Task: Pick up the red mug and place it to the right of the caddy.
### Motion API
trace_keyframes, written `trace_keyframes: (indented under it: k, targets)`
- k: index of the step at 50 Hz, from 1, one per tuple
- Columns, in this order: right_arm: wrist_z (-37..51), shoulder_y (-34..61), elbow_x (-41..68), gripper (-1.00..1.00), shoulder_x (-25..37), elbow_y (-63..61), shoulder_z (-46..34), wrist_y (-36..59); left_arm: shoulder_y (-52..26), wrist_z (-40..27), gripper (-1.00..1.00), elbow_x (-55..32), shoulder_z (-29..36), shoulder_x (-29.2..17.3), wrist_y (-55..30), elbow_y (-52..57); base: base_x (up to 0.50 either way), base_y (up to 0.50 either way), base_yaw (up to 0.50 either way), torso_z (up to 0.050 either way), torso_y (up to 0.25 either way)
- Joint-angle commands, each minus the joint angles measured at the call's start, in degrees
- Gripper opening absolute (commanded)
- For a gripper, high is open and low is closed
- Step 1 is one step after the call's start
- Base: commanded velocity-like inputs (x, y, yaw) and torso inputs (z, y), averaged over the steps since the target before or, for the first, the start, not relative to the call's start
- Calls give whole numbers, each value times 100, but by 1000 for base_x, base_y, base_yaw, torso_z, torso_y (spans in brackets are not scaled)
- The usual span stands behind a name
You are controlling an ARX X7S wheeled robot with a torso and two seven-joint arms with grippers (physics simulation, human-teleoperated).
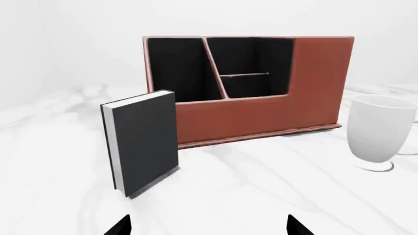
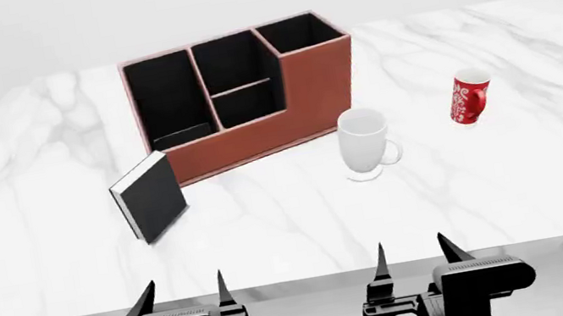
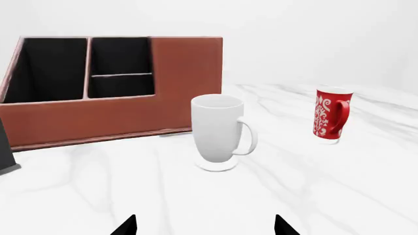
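1. The right gripper point(image 2: 412, 261) hangs at the near edge of the marble table point(image 2: 513, 171), its two dark fingers spread apart and empty. The left gripper point(image 2: 184, 299) sits likewise, fingers apart and holding nothing.
2. Straight ahead of the right gripper stands a plain white footed mug point(image 3: 219, 134), glossy, with a loop handle, just beside the caddy's front right corner.
3. Further out and to the right stands the red mug point(image 2: 469, 98), upright on the bare marble, well apart from the caddy point(image 2: 248, 95) and near the white mug. It is tall and slightly tapered, red with a white swirl pattern, white inside, and in the right wrist view its red handle faces the camera side.
4. It looks like glazed ceramic: rigid, probably light, smooth enough to slip, and breakable if knocked over. Being narrow and tall, it would likely tip easily; a grasp across the body at mid-height, clear of the handle, seems safest.
5. The caddy is stiff, reddish-brown and leather-look, with black-lined compartments and a stepped, taller right end.
6. A thin black book point(image 2: 150, 195) with white page edges stands upright at the caddy's front left.
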Motion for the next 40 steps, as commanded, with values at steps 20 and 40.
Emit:
trace_keyframes:
  k: [20,40]
  targets:
    - [225,-7,418,100,363,-37,-454,129,-7,-364,100,-288,415,-364,142,-39,0,-340,0,0,0]
    - [458,-5,532,100,477,-29,-584,71,-3,-532,100,-378,592,-508,190,-48,0,-353,0,0,0]
